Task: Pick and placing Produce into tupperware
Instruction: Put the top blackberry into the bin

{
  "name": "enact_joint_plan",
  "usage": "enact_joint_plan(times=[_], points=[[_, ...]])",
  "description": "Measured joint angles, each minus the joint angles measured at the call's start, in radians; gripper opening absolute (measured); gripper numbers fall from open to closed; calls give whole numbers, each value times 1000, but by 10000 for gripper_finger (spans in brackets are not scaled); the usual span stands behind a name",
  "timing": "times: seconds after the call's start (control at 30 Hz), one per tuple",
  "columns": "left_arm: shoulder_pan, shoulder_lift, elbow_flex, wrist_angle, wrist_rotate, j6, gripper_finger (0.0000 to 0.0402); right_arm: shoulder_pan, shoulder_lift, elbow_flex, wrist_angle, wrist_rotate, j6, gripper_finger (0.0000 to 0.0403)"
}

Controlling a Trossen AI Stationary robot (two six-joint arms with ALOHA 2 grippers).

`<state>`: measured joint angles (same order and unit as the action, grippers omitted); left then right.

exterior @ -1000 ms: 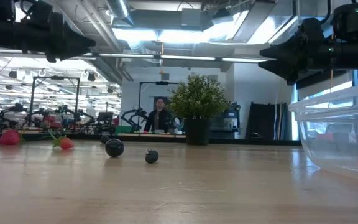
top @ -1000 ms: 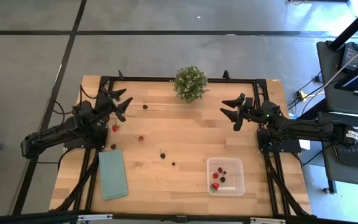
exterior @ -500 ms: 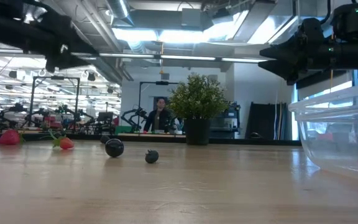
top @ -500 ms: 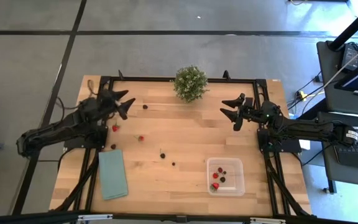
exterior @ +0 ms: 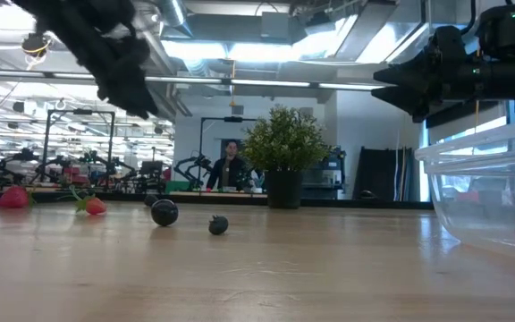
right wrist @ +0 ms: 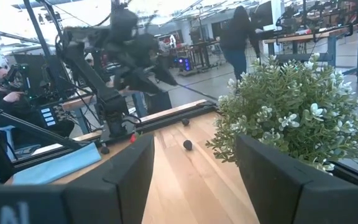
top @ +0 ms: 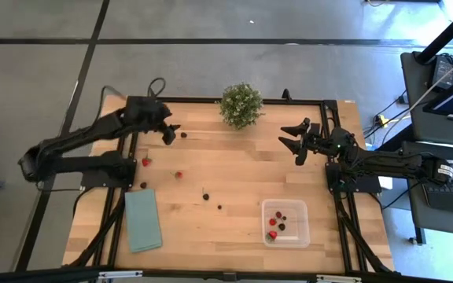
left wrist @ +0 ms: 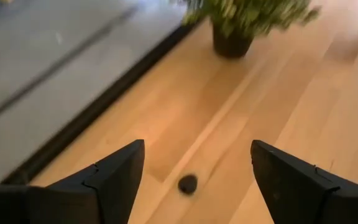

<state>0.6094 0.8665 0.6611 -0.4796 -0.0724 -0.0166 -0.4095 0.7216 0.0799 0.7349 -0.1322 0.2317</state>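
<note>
- Potted plant (top: 241,104) stood at the table's 12 o'clock edge.
- Tupperware (top: 285,222) sat toward 5 o'clock, several berries inside.
- Right gripper (top: 290,142) hung at 2 o'clock, fingers spread, empty.
- Left gripper (top: 171,132) hovered at 10 o'clock, fingers spread, just beside a dark berry (top: 184,134).
- Loose red berries (top: 145,162) lay toward 9 o'clock.

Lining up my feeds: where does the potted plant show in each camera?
High view: potted plant at the table's back edge, about mid-width.
Low view: centre, standing at the far edge.
Left wrist view: ahead beyond the fingers, foliage cut by the frame.
Right wrist view: close ahead, large.
Shared landmark: the light wooden table it stands on.
</note>
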Motion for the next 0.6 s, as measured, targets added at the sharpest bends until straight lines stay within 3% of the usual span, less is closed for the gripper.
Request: enact_joint_plan(times=[0.23, 0.6], points=[[104, 270, 150, -115, 57, 10, 284, 0, 0, 0, 0, 0, 6, 226], [81, 537, 187, -115, 20, 19, 284, 0, 0, 0, 0, 0, 53, 226]])
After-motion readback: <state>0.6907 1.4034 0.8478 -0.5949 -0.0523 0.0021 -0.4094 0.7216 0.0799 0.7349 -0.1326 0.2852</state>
